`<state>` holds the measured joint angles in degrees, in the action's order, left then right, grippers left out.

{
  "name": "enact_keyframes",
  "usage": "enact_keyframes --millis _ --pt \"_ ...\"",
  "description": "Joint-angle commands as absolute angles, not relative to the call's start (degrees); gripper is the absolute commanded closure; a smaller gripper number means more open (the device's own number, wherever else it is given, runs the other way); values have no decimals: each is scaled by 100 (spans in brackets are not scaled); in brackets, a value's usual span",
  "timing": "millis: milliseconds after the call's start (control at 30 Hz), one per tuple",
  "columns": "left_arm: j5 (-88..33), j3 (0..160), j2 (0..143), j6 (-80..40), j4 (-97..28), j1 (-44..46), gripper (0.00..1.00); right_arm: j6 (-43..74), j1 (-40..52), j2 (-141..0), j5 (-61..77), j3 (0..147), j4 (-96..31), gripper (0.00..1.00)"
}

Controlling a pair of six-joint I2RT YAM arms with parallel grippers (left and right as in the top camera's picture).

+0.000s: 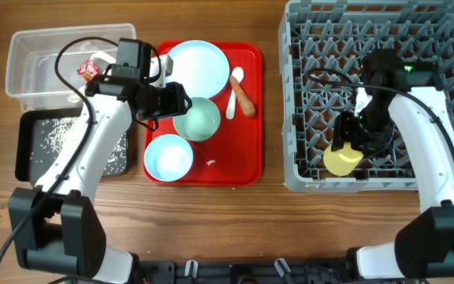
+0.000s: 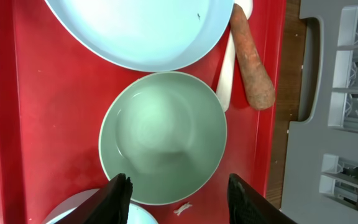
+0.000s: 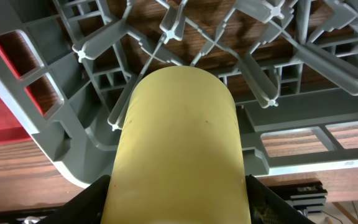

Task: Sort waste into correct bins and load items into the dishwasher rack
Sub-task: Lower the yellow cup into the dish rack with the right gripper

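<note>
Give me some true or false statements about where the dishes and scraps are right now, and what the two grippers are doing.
1. The right gripper holds the small yellow plastic cup over the grey pegged plastic rack. True.
2. The pale green round bowl is in the rack. False: it sits on the flat red tray.
3. The shallow black rectangular tray holds white rice grains. True.
4. The orange-brown carrot-like stick lies in the black tray. False: it lies on the red tray beside the white spoon.
5. The left gripper is shut on the green bowl. False: it hangs open above it.
</note>
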<state>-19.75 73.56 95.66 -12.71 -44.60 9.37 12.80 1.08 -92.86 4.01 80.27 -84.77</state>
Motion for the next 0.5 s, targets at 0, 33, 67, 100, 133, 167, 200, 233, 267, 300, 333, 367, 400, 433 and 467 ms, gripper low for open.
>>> enact_keyframes --millis 0,33,67,100,133,167,200,233,267,300,333,367,400,433,467 --pt "-1942 7406 9478 -1221 -4449 915 49 1363 121 -9380 340 7979 -8405 37" --pt "-1942 7406 9478 -1221 -4449 915 50 1363 121 -9380 340 7979 -8396 31" --pt "-1942 7406 9478 -1221 -4449 915 49 1365 121 -9380 340 7979 -8361 28" --pt "-1942 7406 9478 -1221 -4449 915 50 1363 121 -9380 340 7979 -8344 28" --pt "-1942 7406 9478 -1221 -4449 915 50 1365 121 -9380 340 7979 -8331 27" --pt "-1942 7406 9478 -1221 -4451 915 49 1365 121 -9380 342 7979 -8313 27" --pt "-1942 7406 9478 -1221 -4449 915 49 1363 121 -9380 340 7979 -8313 27" --pt "-1942 7406 9478 -1221 -4451 915 49 1365 121 -9380 340 7979 -8287 27" --pt "-1942 7406 9478 -1221 -4451 915 49 1363 121 -9380 342 7979 -8248 27" --pt "-1942 7406 9478 -1221 -4451 915 49 1365 121 -9380 340 7979 -8221 27" --pt "-1940 7406 9478 -1221 -4451 915 49 1367 121 -9380 342 7979 -8204 26" --pt "-1942 7406 9478 -1221 -4451 915 49 1365 121 -9380 342 7981 -8167 27" --pt "-1942 7406 9478 -1221 -4449 915 49 1365 121 -9380 342 7981 -8143 26" --pt "-1942 7406 9478 -1221 -4451 915 49 1367 121 -9380 342 7981 -8103 27" --pt "-1942 7406 9478 -1221 -4449 915 49 1367 121 -9380 342 7981 -8058 27"
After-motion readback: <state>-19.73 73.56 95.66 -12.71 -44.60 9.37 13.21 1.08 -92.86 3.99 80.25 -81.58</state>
